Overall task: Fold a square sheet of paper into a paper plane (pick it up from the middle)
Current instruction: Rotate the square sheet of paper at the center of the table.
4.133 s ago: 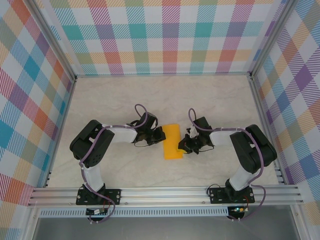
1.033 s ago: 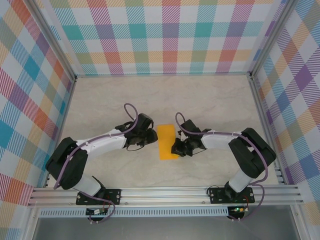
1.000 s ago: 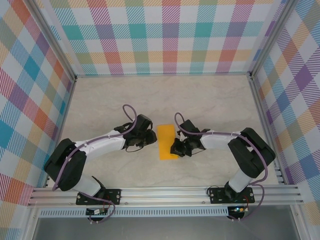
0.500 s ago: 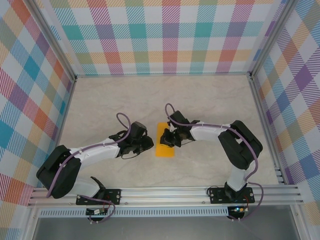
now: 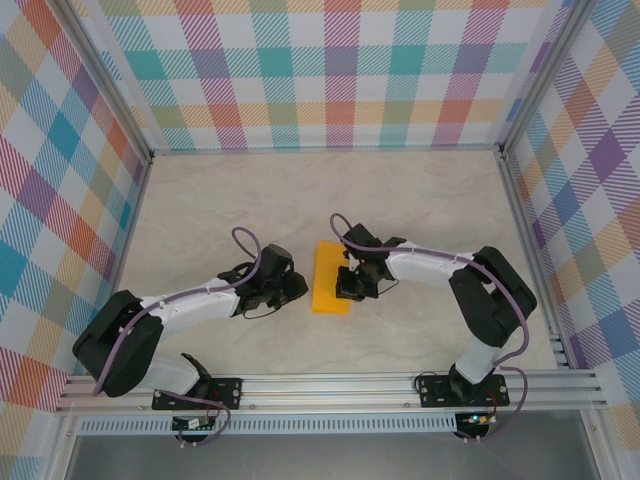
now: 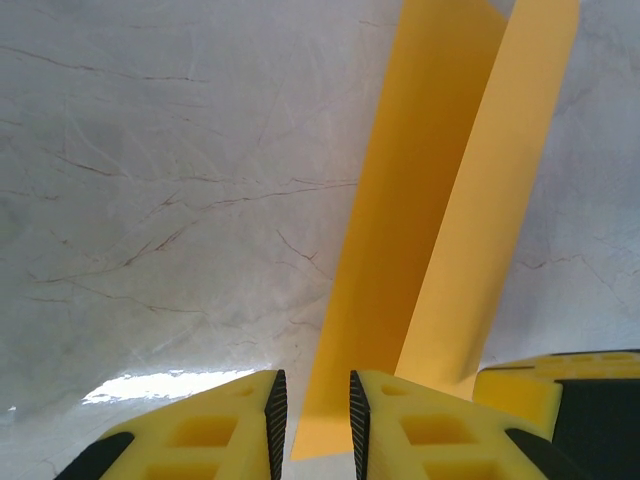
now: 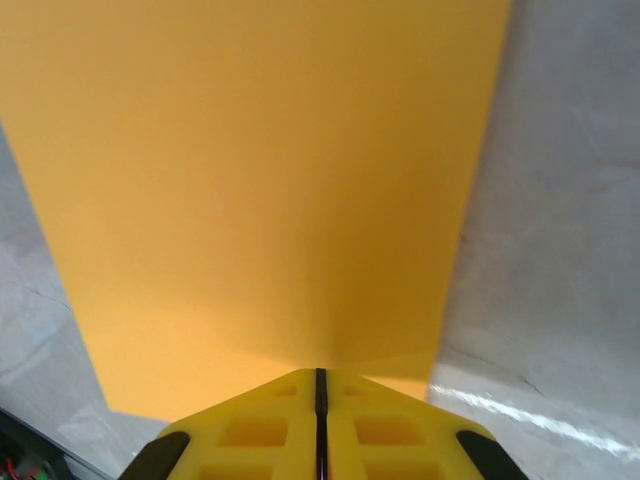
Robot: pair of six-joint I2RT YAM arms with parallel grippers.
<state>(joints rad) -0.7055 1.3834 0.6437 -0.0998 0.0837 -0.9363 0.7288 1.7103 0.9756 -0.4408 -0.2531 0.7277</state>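
Teal, orange and violet checks are carried by the wall panels [image 5: 340, 70] that close the cell on three sides. Below them a pale bench [image 5: 420, 200] with faint grey veining is laid out, and an aluminium rail [image 5: 330, 385] is fixed along its near edge.

Both arms are reached inward, the left arm [image 5: 190, 300] low and stretched out, the right arm [image 5: 440, 265] bent round from its base. Between them, near the middle of the bench, the sheet of paper [image 5: 328, 275] is found. It is folded into a narrow orange oblong, and in the left wrist view one long flap [image 6: 490, 200] is seen lifted off the layer beneath.

The right pincer [image 5: 347, 286] is set at the paper's right edge. Its yellow fingers are pressed together with nothing between them, and their tips are held over the near edge of the orange surface [image 7: 280, 180].

The left pincer [image 6: 312, 405] is placed just beside the paper's left edge. Its fingers are parted by a narrow slit, in which the paper's near corner is seen; contact cannot be told.
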